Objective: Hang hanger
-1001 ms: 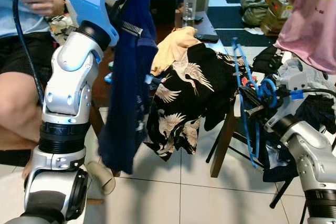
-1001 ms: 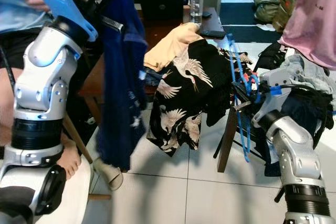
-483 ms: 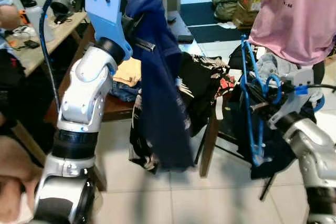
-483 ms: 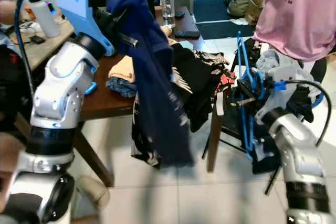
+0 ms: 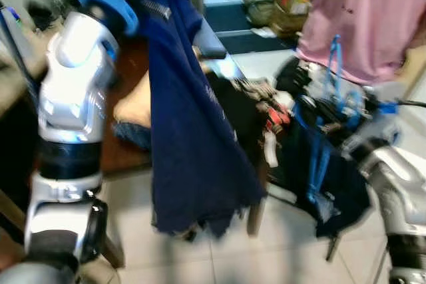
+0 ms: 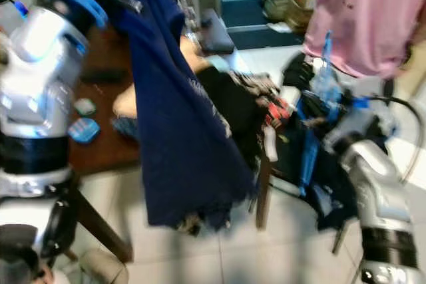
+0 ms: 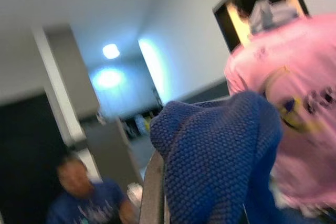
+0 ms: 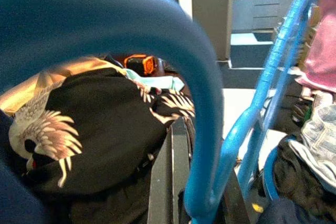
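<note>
Head views blurred. Right gripper is clenched on the blue hanger, held upright beside the clothes-strewn tabletop. Left gripper, raised high, grasps a dark blue garment hanging floorward. Person in pink shirt behind.

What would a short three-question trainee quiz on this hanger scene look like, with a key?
1. True or false: the left gripper holds a dark blue garment up.
2. What colour is the hanger at the right gripper?
3. The person beyond the right arm wears: A green, B pink, C white?

Key: 1 true; 2 blue; 3 B.
</note>
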### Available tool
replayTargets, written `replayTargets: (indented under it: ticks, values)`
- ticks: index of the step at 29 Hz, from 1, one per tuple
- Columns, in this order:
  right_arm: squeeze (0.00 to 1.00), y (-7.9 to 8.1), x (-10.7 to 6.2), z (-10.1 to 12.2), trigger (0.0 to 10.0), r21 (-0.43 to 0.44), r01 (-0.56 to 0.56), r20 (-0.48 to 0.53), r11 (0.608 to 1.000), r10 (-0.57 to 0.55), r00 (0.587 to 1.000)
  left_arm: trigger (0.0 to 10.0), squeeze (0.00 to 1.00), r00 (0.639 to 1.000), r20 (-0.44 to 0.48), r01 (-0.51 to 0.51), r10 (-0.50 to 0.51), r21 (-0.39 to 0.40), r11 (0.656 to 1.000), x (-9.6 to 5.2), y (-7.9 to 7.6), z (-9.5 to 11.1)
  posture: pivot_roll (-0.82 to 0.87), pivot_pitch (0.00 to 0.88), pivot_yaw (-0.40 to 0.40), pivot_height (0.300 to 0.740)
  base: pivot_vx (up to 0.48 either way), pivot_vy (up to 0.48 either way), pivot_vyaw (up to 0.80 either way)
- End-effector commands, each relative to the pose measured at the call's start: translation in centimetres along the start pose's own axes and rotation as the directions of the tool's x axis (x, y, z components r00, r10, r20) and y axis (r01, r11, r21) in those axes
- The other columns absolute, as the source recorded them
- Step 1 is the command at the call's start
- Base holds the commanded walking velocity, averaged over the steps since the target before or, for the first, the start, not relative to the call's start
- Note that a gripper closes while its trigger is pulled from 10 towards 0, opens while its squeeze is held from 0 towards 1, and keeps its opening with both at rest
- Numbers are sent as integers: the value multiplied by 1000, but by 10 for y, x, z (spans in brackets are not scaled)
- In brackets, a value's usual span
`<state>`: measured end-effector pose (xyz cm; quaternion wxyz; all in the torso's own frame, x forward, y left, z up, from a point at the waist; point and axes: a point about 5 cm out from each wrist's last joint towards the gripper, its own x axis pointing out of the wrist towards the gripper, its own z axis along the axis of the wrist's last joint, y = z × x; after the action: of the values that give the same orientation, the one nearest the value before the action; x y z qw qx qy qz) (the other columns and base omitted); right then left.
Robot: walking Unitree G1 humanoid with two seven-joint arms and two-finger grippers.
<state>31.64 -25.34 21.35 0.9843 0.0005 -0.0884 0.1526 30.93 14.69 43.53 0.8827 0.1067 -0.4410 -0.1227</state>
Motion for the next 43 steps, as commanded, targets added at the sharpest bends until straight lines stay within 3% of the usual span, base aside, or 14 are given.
replayTargets:
  ticks: [1,4,7,15,19,23,24,26,30,40,43]
  values:
    - [0,3,3,-1,10000,7,-11,0,1000,11,1000,10000,0,996,58,-66,61,90,994,1,26,19,-23,0,35,740,296,0,0]
    - [0,3,3,-1,10000,8,-8,-1,1000,8,1000,10000,0,995,71,-85,76,122,989,2,35,25,-22,0,34,740,296,0,0]
    - [0,-1,5,-1,10000,8,14,-9,1000,-14,1000,10000,0,989,81,-140,126,200,970,0,60,33,-17,0,27,740,295,0,0]
    - [0,-6,4,-3,10000,-3,43,-34,999,-43,998,10000,0,980,93,-197,177,301,933,-5,87,43,-10,0,18,740,295,0,0]
    - [0,-9,4,-5,10000,-9,59,-51,998,-59,997,10000,0,978,92,-205,186,303,931,-6,91,43,-10,0,13,740,292,0,0]
    - [0,-13,2,-7,10000,-18,71,-77,997,-72,994,10000,0,982,95,-181,164,213,960,-4,83,39,-14,0,9,740,294,0,-563]
    - [0,-15,1,-7,10000,-22,76,-82,997,-77,994,10000,0,984,102,-161,145,172,972,-1,74,38,-18,0,10,740,289,0,-750]
    - [0,-15,1,-7,10000,-22,76,-82,997,-77,994,10000,0,984,102,-161,145,172,972,-1,74,38,-18,0,10,740,289,0,-750]
    - [0,-22,-3,-4,10000,-36,86,-76,996,-88,993,10000,0,986,131,-119,103,121,986,4,52,39,-28,0,11,740,289,0,-188]
    - [0,-27,-10,-6,10000,-46,89,-90,995,-93,992,10000,0,987,133,-101,87,103,990,3,40,36,-24,0,12,740,287,0,0]
    - [0,-29,-12,-6,10000,-50,91,-94,995,-96,991,10000,0,987,112,-126,111,138,982,0,39,29,-27,0,12,740,282,0,0]
